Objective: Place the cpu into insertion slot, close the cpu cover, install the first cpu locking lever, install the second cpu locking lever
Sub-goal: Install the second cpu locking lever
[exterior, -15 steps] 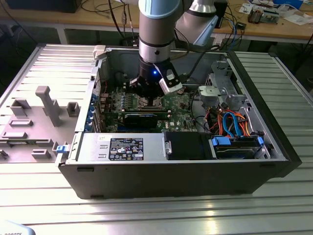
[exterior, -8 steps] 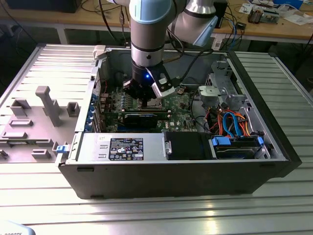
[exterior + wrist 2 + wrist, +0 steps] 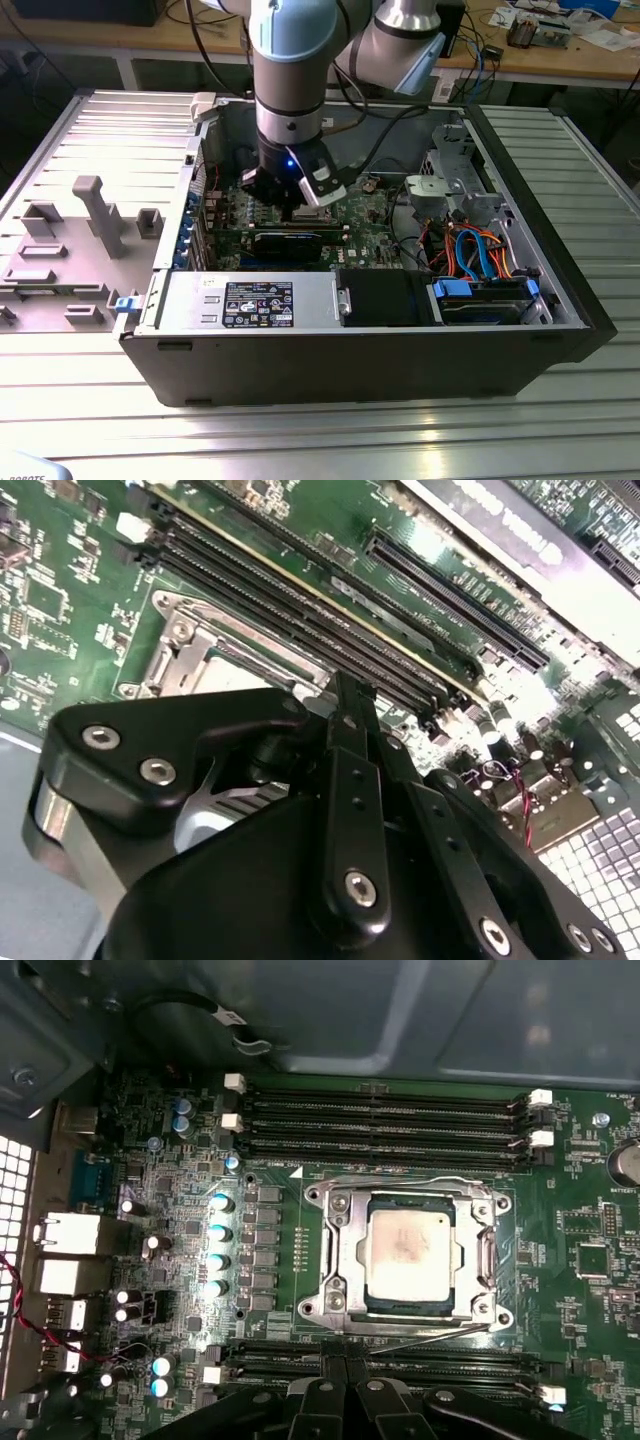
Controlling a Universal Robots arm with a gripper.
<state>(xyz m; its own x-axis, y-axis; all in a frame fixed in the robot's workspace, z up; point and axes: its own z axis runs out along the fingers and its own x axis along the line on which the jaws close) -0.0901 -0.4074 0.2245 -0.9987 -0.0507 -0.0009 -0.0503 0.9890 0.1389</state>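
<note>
In the first wrist view the cpu (image 3: 408,1250), a dull silver square, lies in the insertion slot (image 3: 318,1305) on the green board. The cpu cover (image 3: 340,1260), a silver frame with a window, lies flat over it. A thin wire lever (image 3: 440,1335) runs slightly slanted along the slot's edge nearest my fingertips. My gripper (image 3: 345,1365) hovers just off that edge with its black fingers together and nothing held. The second wrist view has the gripper (image 3: 345,695) beside the slot's silver frame (image 3: 190,650). In the exterior view the gripper (image 3: 298,205) reaches down into the open computer case.
Long black memory slots (image 3: 380,1120) flank the socket on two sides. A row of capacitors (image 3: 215,1245) stands beside it. A black card (image 3: 290,240), a power supply (image 3: 250,300) and a drive cage with orange and blue cables (image 3: 480,250) crowd the case.
</note>
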